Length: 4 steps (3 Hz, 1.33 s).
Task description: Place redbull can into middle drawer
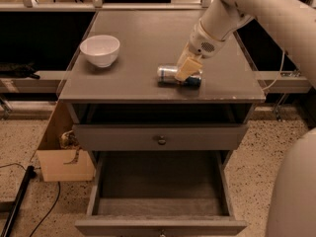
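Note:
The redbull can [169, 73] lies on its side on the grey cabinet top [143, 38], near the front edge, right of centre. My gripper [186, 69] reaches down from the upper right and sits on the middle of the can, hiding part of it. The can's silver end sticks out to the left and its blue end to the right. The middle drawer [158, 184] is the lowest one, pulled open toward me and holding nothing I can see. It lies directly below the can.
A white bowl [100, 50] stands at the left of the cabinet top. The knobbed drawer [161, 140] above the open one is closed. A cardboard box [61, 162] sits on the floor at the left, with a cable [19, 201] beside it.

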Each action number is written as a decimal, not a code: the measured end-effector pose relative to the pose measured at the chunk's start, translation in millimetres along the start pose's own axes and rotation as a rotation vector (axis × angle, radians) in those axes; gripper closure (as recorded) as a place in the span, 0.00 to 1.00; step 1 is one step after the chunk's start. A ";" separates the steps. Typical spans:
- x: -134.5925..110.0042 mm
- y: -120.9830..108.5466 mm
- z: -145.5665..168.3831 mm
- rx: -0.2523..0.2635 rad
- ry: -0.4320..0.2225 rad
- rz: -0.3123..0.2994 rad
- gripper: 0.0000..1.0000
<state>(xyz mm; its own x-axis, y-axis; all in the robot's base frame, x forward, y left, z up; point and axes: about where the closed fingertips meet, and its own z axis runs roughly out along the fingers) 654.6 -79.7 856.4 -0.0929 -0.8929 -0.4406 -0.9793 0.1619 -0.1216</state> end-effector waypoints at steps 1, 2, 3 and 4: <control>0.0 0.0 0.0 0.000 0.000 0.000 0.96; 0.0 0.0 0.1 0.000 0.000 0.000 1.00; -1.1 3.6 -6.9 0.001 0.007 -0.008 1.00; 1.7 13.5 -32.5 0.017 0.017 -0.016 1.00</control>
<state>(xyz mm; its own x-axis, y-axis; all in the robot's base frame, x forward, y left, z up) 635.4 -92.6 882.9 -0.0809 -0.9025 -0.4231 -0.9774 0.1549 -0.1437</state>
